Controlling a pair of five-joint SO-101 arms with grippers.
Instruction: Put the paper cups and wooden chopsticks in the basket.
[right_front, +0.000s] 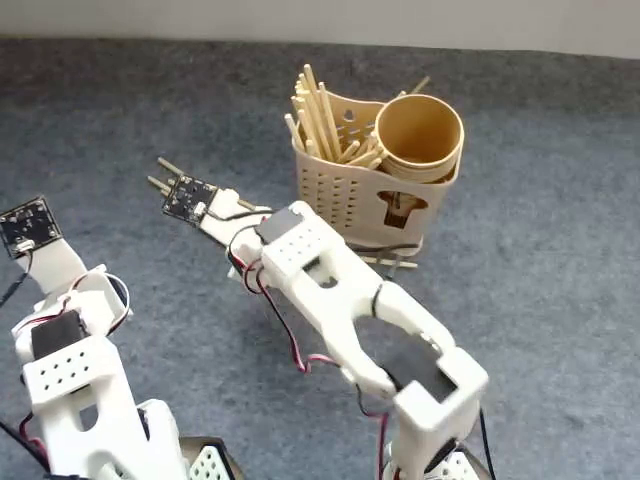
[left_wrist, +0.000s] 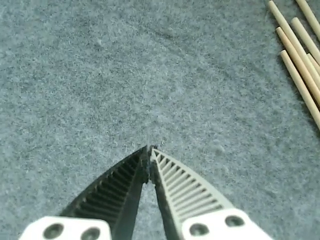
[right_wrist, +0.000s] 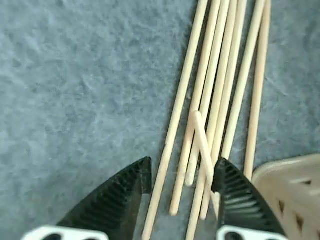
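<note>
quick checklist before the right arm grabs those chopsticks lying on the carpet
1. The right gripper is open: ok.
2. The chopsticks sit between its jaws: ok, several lie in the gap.
3. The whole bundle is in the gap: not ok, at least one stick lies outside it, on the basket side.
4. The finger nearest the basket is clear of it: ok, there is a gap between the two.
5. The left gripper is out of the way: ok, shut over bare carpet.
6. The cups are in the basket: ok.
</note>
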